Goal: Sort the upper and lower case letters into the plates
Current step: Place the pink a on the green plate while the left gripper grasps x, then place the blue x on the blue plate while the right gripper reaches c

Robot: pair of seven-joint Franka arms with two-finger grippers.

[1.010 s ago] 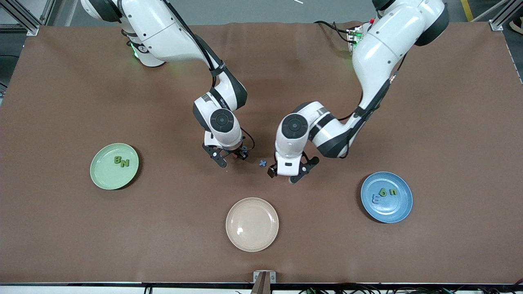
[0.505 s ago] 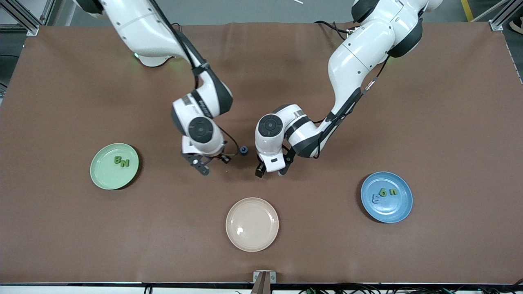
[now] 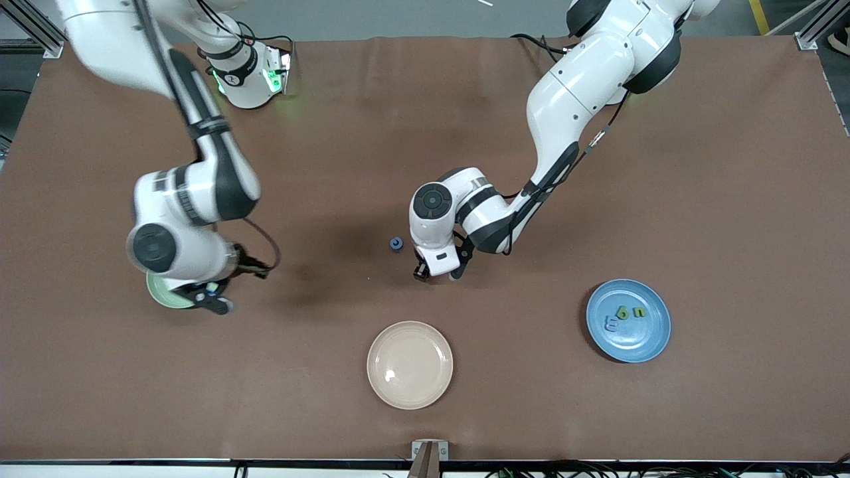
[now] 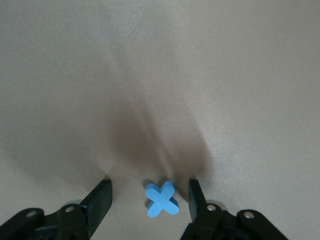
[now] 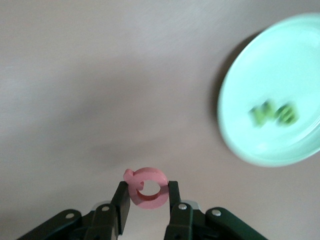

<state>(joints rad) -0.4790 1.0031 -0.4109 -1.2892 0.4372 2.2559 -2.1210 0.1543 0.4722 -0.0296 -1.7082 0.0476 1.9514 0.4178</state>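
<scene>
My left gripper [image 3: 438, 273] is low over the table's middle, its fingers open on either side of a blue x letter [image 4: 161, 199] that lies flat and untouched. In its wrist view the left gripper [image 4: 149, 189] straddles it. My right gripper [image 5: 146, 192] is shut on a pink ring-shaped letter [image 5: 146, 188]. In the front view the right gripper [image 3: 219, 300] hangs beside the mint green plate [image 3: 161, 297], mostly hidden by the arm. That plate [image 5: 280, 65] holds two green letters [image 5: 274, 113]. A blue round letter [image 3: 396, 243] lies next to the left hand. The blue plate [image 3: 657, 340] holds three letters [image 3: 623, 313].
A cream-beige plate [image 3: 410, 364] sits near the table's front edge, nearer the camera than the left gripper. The brown table cloth [image 3: 531, 398] covers the whole table.
The right arm swung from the table's middle to the mint plate with the pink letter. The left gripper shifted over the blue x and its fingers drew narrower.
</scene>
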